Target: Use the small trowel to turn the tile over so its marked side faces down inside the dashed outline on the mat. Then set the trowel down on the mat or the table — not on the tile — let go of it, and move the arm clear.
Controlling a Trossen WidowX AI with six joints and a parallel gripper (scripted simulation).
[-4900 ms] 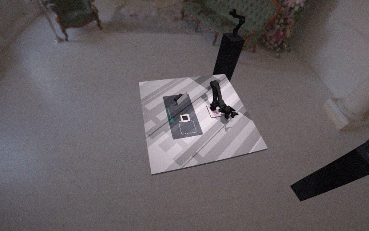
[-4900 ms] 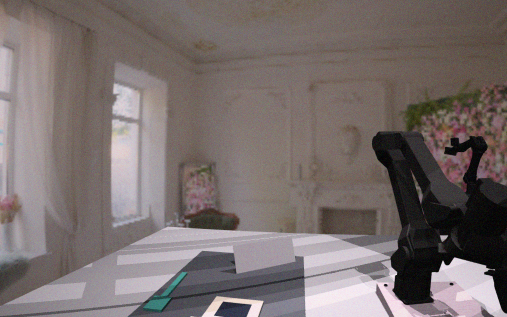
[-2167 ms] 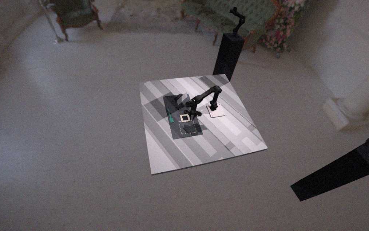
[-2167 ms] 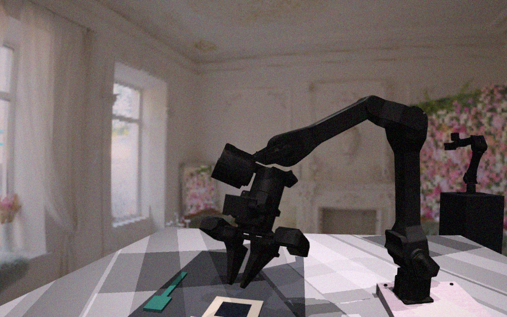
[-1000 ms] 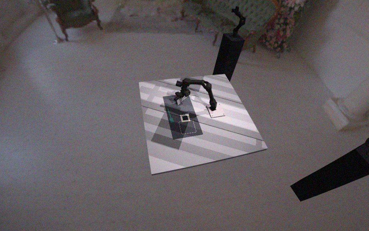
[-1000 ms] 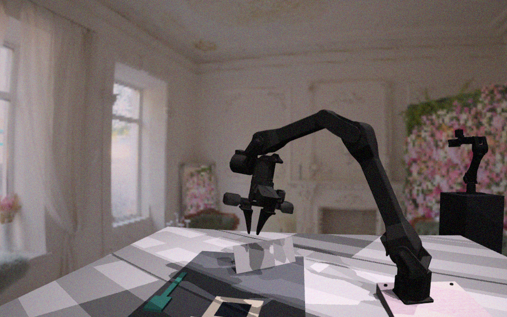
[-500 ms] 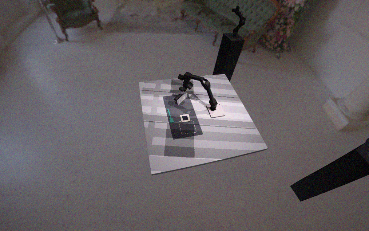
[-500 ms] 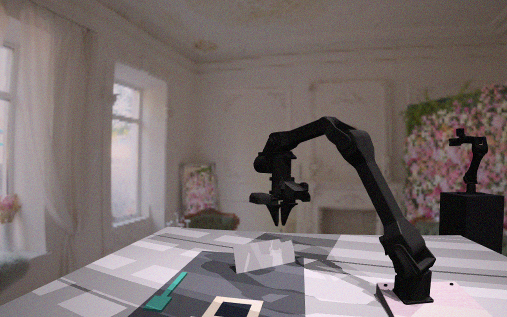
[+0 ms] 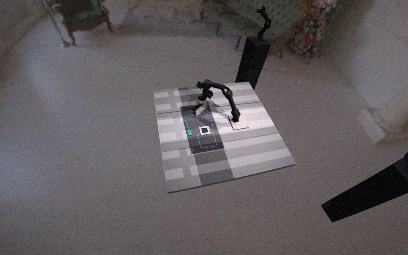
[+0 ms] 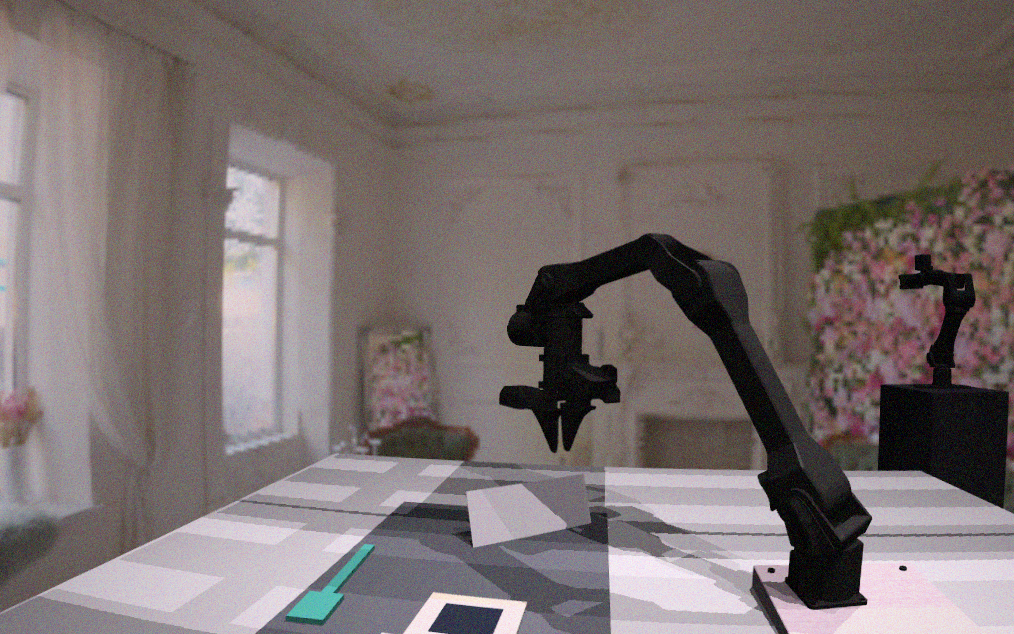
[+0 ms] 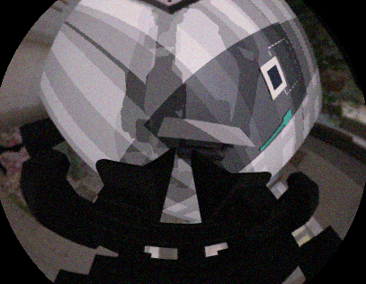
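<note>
- Tile point(image 9: 204, 130) point(image 10: 465, 618) point(image 11: 273, 77) lies marked side up on the mat point(image 9: 194, 147) point(image 10: 550, 578) point(image 11: 245, 90), at the edge of the dashed outline point(image 9: 199, 140) point(image 11: 278, 43).
- Green trowel point(image 9: 189, 132) point(image 10: 315, 606) point(image 11: 287, 118) lies flat, apart from the tile.
- End effector point(image 9: 202, 100) point(image 10: 560, 450) point(image 11: 183, 152) hangs above the worktop point(image 9: 246, 171) point(image 10: 140, 586) point(image 11: 79, 85), fingers narrowly parted, holding nothing, near a slanted panel point(image 9: 202, 108) point(image 10: 527, 510) point(image 11: 205, 130).

Tile point(image 10: 466, 617) cropped in exterior view.
</note>
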